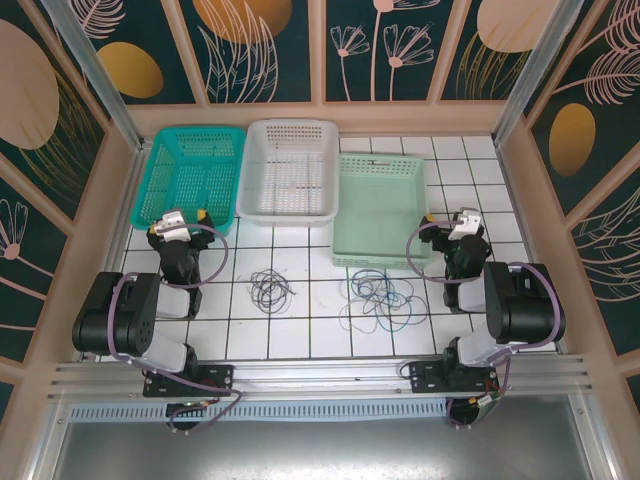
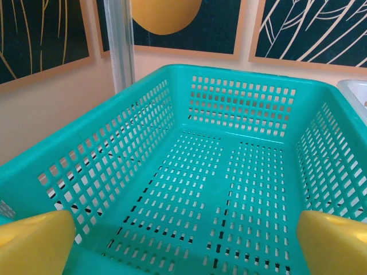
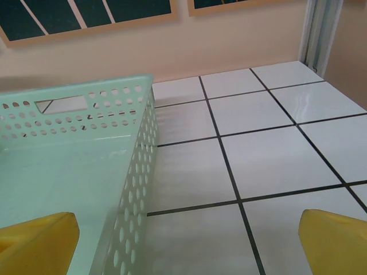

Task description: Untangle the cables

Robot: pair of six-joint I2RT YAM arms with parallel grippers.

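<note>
The cables lie on the tiled table in two heaps: a small dark tangle [image 1: 270, 290] left of centre, and a larger tangle of dark and blue loops [image 1: 380, 298] right of centre. My left gripper [image 1: 180, 222] hovers at the near edge of the teal basket [image 2: 229, 109], behind and left of the small tangle. It is open, with yellow fingertips [image 2: 34, 243] spread wide and nothing between them. My right gripper [image 1: 458, 222] is beside the pale green basket [image 3: 69, 149], behind and right of the large tangle. It is open and empty, with one fingertip [image 3: 335, 243] over bare tile.
Three baskets stand in a row at the back: teal [image 1: 150, 190], white [image 1: 292, 205] and pale green [image 1: 380, 258]. Walls and metal posts enclose the table. Bare tiles [image 1: 310, 325] lie in front of and between the tangles.
</note>
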